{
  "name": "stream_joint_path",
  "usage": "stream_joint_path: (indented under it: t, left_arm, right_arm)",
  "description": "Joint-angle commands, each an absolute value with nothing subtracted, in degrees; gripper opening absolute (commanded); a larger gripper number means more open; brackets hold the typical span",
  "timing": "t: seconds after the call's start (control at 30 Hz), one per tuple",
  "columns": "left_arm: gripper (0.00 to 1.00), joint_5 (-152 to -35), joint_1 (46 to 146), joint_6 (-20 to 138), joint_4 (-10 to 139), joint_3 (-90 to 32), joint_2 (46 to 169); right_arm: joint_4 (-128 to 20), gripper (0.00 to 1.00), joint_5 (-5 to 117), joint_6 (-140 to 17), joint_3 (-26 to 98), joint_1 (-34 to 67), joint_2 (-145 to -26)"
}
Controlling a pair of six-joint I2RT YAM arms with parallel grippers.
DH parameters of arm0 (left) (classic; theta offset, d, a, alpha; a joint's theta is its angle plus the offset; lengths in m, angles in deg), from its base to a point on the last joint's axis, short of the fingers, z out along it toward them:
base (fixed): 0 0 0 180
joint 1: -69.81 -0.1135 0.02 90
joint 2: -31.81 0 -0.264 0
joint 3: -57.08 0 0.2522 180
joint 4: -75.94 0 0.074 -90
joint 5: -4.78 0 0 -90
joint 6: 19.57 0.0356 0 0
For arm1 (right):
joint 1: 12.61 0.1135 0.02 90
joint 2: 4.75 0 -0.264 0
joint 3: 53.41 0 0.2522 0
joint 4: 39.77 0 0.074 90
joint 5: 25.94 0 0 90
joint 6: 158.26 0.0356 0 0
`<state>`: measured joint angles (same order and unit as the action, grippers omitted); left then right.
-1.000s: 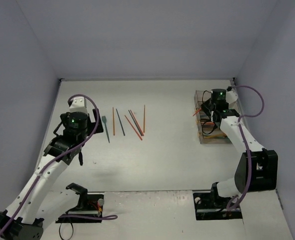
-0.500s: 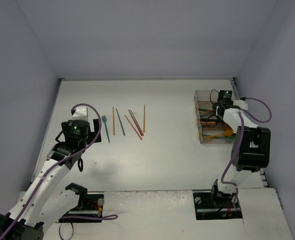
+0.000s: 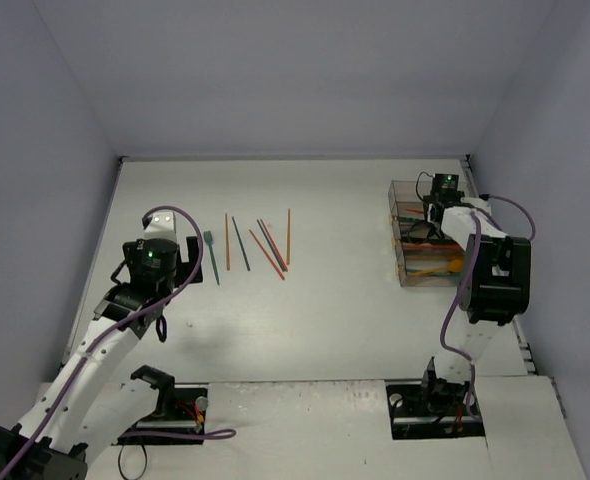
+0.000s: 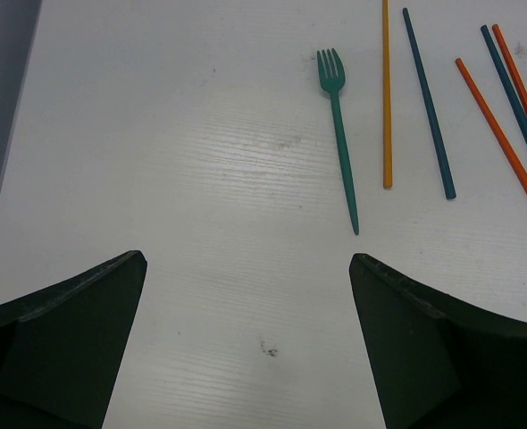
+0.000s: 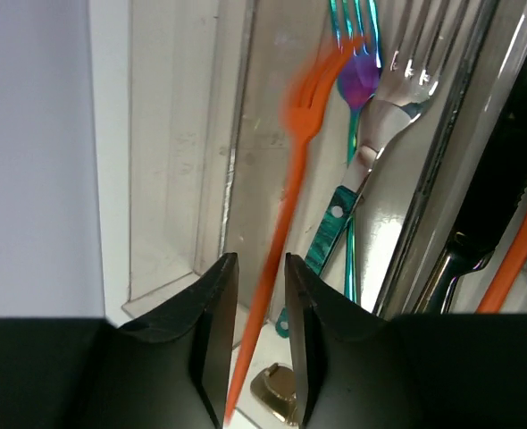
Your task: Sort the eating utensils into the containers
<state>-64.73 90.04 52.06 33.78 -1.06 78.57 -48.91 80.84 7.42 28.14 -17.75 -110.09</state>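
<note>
White bench under lavender walls, overhead view: loose utensils lie in a row at left-centre, and the containers [image 3: 403,186] stand at the far right. Left side: the teal fork [image 4: 339,134] lies just ahead of the left fingers [image 4: 94,304], well right of the centre of their gap. Its long axis runs nearly along the wrist's line of sight, tines away, handle tip toward the fingers. The left fingers are spread wide, holding and touching nothing. The chopsticks [image 4: 387,89] lie roughly parallel to the fork on its right, close enough that a sloppy descent could clip the nearest orange one. The left arm is by far the nearer to this group; the right is well apart, across the bench. Right side: the right fingers [image 5: 212,304] hang over a compartment that already holds metal forks [image 5: 397,89]. They stand narrowly apart, with the orange fork [image 5: 286,197] running lengthwise through the gap, tines down into that compartment. The fork is blurred. The fingers have let it go. Judgement: next pick falls to the left arm, coming down astride the teal fork's handle.
</note>
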Motion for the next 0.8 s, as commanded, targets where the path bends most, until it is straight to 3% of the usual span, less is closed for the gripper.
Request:
stream_joint_path:
  t: [0.0,0.1,0.27,0.4,0.77]
  left_arm:
    - [0.97,-64.4,89.7,52.6,36.8,-2.5,78.9]
    - [0.97,-65.4,89.7,52.1,36.7,-2.5,79.5]
    - [0.98,-69.1,89.7,49.5,35.7,-4.2,82.6]
    - [0.97,-71.3,89.7,46.5,35.7,-5.7,86.0]
    - [0.97,-73.2,88.6,37.3,36.3,-13.6,105.0]
  right_arm:
    - [-47.0,0.47,82.4,8.0,31.1,-18.2,-109.6]
    - [-46.9,0.70,81.0,3.8,32.1,-18.1,-107.8]
    - [-47.1,0.92,79.4,-5.8,32.2,-18.2,-101.5]
    - [-47.1,0.98,73.6,-17.5,32.6,-18.3,-95.8]
    - [-50.3,1.00,56.9,-42.5,27.1,-17.7,-79.7]
